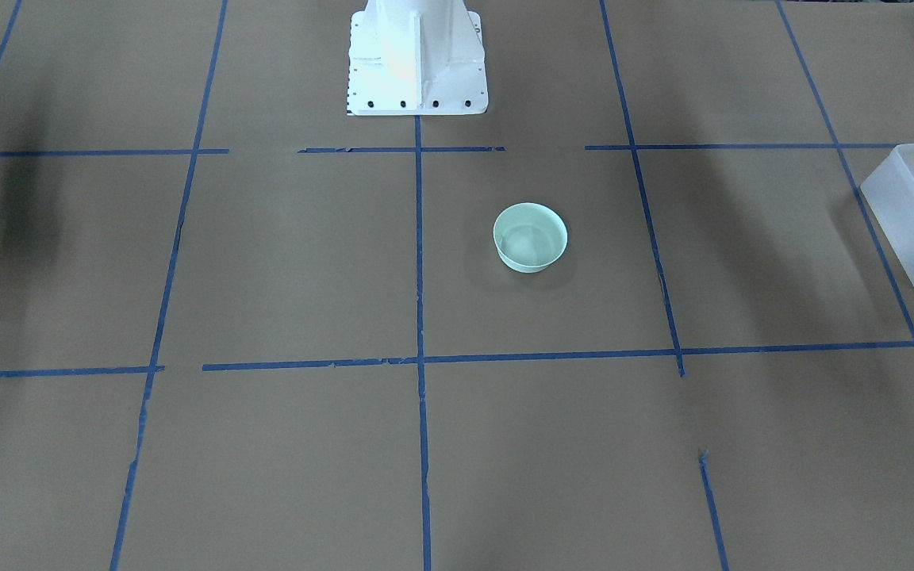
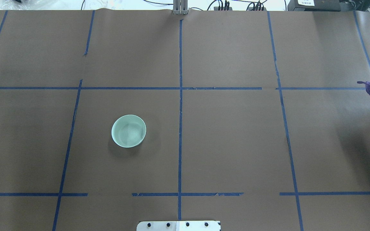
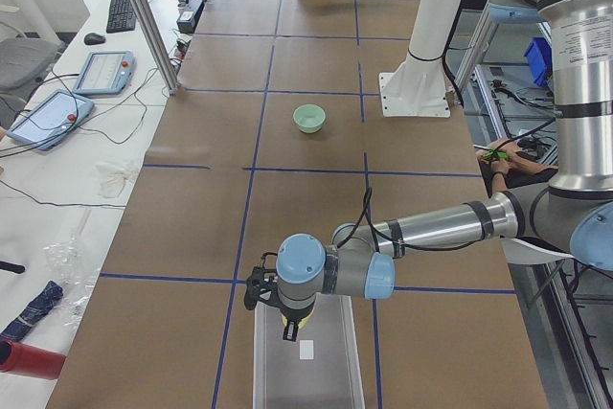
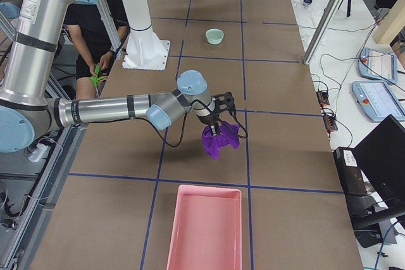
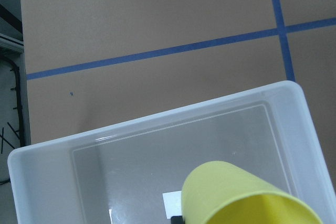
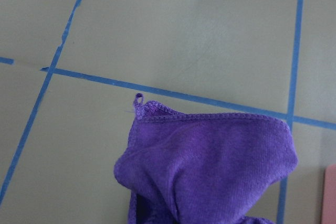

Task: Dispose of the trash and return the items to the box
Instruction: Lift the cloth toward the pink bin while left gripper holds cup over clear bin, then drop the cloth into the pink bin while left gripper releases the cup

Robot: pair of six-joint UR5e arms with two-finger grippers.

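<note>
On the robot's left side, the left pincer (image 3: 287, 323) hangs over the box (image 3: 330, 371), which sits at that end of the desk (image 2: 236, 144). From its own camera the yellow cup (image 5: 231, 192) looks very close and tipped on a slant, right above the inside of the box. This pincer is clamped on the cup. I think the step now is putting the cup into the box. Next it needs to go down a bit and let the cup go so it lands inside. In the middle, a little to the robot's left, the green bowl (image 2: 128, 131) stands upright on the desk, well apart from both pincers and not yet in the box. On the right, a purple cloth (image 6: 210, 161) hangs in the air under the right pincer (image 4: 218, 124), near a pink tray (image 4: 204, 226). That pincer is clamped on the cloth.
</note>
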